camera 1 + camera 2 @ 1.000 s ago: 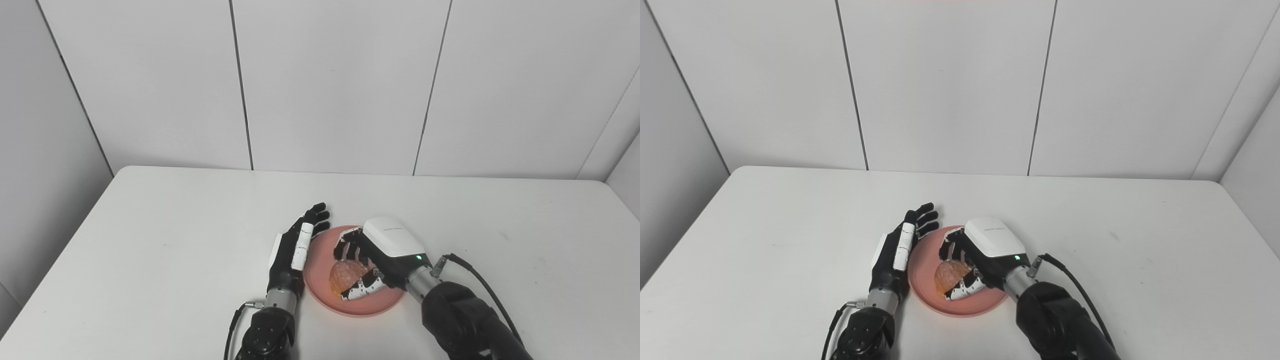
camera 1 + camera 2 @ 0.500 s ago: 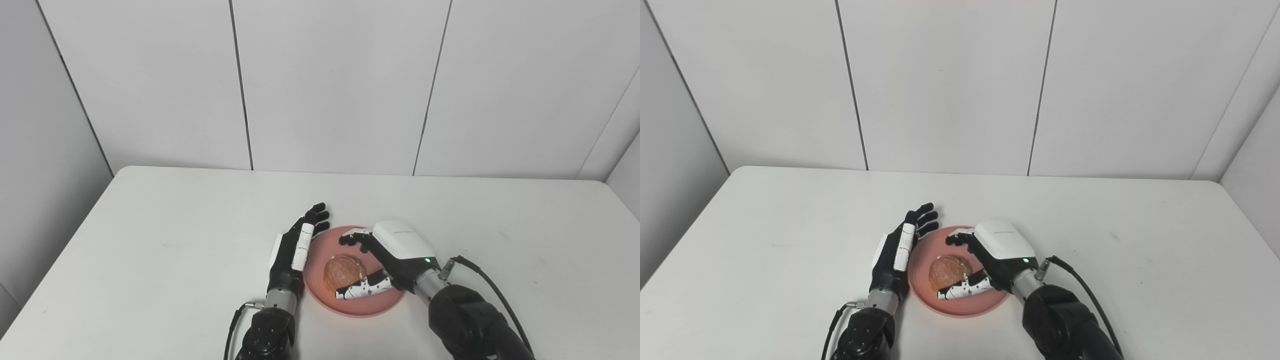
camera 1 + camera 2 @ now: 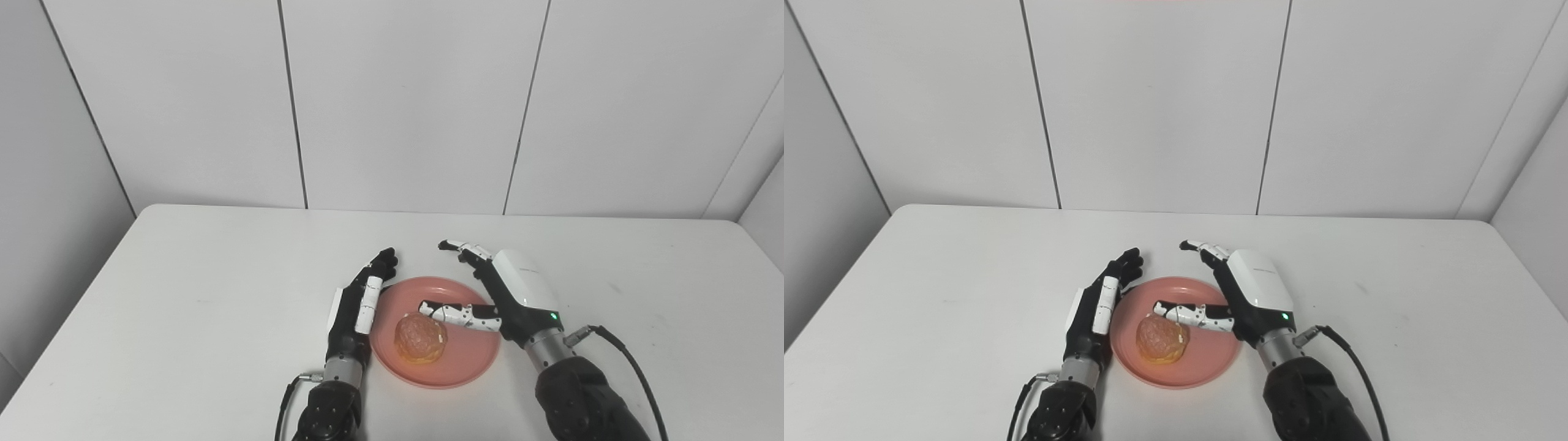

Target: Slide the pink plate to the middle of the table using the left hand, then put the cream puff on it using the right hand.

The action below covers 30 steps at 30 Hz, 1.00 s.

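The cream puff (image 3: 420, 338) sits alone on the pink plate (image 3: 471, 355), low and just left of centre in the frame near the table's (image 3: 184, 294) front edge, so by the look of it the placing step is at its very end. The right hand (image 3: 511, 294) is spread and empty just right of the puff (thumb reaching over the plate, not touching the pastry), and the left hand (image 3: 358, 303) stands edge-on, fingers straight and holding nothing, against the plate's left rim. What remains, I judge, is only to draw both hands clear without nudging the plate.
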Motion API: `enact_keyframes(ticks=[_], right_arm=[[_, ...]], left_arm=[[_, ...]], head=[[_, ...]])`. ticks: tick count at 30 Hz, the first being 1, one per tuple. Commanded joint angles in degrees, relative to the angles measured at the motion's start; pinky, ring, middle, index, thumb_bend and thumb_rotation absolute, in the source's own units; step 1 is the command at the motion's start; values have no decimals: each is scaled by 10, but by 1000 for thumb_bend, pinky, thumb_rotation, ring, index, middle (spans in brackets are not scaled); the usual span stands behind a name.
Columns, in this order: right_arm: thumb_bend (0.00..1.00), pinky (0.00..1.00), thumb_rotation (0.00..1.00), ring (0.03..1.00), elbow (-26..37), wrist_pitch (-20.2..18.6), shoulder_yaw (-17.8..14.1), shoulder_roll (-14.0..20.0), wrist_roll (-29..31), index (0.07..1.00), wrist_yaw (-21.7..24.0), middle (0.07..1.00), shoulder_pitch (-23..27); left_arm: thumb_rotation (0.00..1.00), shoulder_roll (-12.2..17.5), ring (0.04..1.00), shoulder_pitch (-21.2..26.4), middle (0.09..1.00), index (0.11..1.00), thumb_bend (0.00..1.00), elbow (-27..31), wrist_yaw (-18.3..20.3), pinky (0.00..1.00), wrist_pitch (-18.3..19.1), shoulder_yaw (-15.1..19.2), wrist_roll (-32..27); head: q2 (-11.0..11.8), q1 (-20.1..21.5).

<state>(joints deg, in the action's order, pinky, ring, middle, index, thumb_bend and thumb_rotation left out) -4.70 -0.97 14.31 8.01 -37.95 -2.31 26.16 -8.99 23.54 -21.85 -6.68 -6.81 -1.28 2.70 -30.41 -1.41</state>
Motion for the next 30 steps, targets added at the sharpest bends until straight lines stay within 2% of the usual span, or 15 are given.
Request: enact_keyframes(ticks=[1,5,9,12,13,14,15,16,17,20,26,30], right_arm=[[796,676,847,809,2,47,-20,-12,35,799,-39,851,11],[802,729,911,858,-15,75,-41,-31,76,827,-65,895,7],[764,864,971,917,-44,123,-66,-51,143,860,-82,925,5],[739,820,997,895,-83,155,-91,-68,204,871,-86,925,8],[736,809,999,892,-96,154,-105,-77,246,874,-74,924,9],[783,843,1000,908,-104,153,-115,-83,275,897,-65,932,10],[798,855,1000,914,-111,136,-129,-92,307,905,-56,934,11],[852,922,1000,945,-116,123,-137,-98,329,921,-50,946,11],[856,927,1000,947,-121,115,-145,-103,343,922,-49,947,12],[825,992,1000,975,-133,112,-155,-109,368,932,-42,955,12],[823,1000,1000,1000,-147,121,-156,-111,406,977,-16,998,3],[822,1000,1000,1000,-153,129,-155,-113,408,985,-14,1000,-5]], left_arm=[[957,-4,896,-5,880,826,857,-4,-21,853,-23,5,9],[946,-7,922,-4,912,853,852,-10,-38,899,-46,3,21],[953,-7,960,-4,951,906,824,-16,-55,951,-60,-4,38],[965,-7,990,-4,983,951,799,-18,-73,991,-67,-8,55],[969,-7,995,-4,988,958,796,-19,-79,996,-68,-10,62],[980,-7,998,-4,996,981,790,-19,-83,999,-69,-11,66],[984,-6,999,-5,998,988,787,-18,-86,1000,-68,-13,71],[993,-6,1000,-5,1000,997,779,-17,-88,1000,-67,-14,73],[994,-6,1000,-6,1000,998,779,-16,-90,1000,-65,-14,75],[997,-7,1000,-6,1000,1000,756,-9,-88,1000,-52,-13,72],[1000,-5,1000,-5,1000,1000,767,3,-73,1000,-20,-6,52],[1000,-2,1000,-1,1000,1000,796,8,-64,1000,-3,-3,42]], head=[[0,0],[0,0],[0,1],[-1,2],[0,3],[0,3],[-1,2],[-1,2],[-1,2],[-3,3],[-2,7],[-2,7]])
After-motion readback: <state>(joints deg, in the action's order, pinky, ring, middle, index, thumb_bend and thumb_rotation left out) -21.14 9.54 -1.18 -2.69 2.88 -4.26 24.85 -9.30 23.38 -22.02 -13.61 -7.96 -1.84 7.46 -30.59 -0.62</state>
